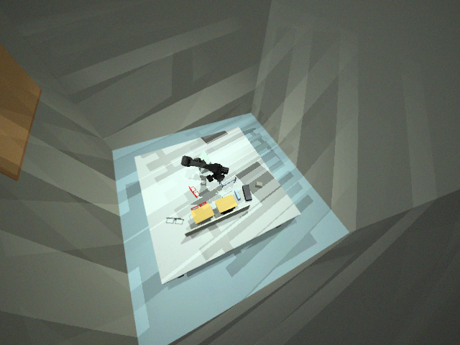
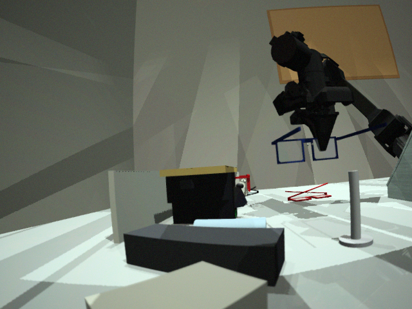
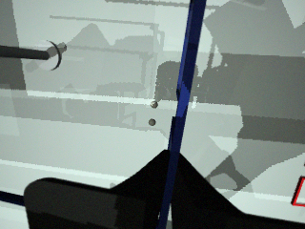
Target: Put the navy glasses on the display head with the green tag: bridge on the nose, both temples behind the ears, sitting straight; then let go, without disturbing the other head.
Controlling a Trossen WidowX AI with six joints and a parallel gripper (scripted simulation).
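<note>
Gripping navy glasses [image 1: 228, 183] [image 2: 290, 162] [image 3: 183, 102], dark closed case [image 1: 246, 192] [image 2: 203, 247] nearby

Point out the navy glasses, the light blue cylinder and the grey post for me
Navy glasses [image 1: 228, 183] [image 2: 290, 162] [image 3: 183, 105]: top, exterior, wrist; frame.
Light blue cylinder [image 1: 237, 195] [image 2: 229, 223]: top, exterior; side.
Grey post [image 2: 355, 206] [image 3: 24, 52]: exterior, wrist; shaft.

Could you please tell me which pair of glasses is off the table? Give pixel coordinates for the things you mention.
The navy glasses [image 1: 228, 184] [image 2: 290, 162] [image 3: 184, 102], held aloft in the claw [image 2: 322, 149] [image 3: 170, 156]; no other pair is in its grip.
</note>
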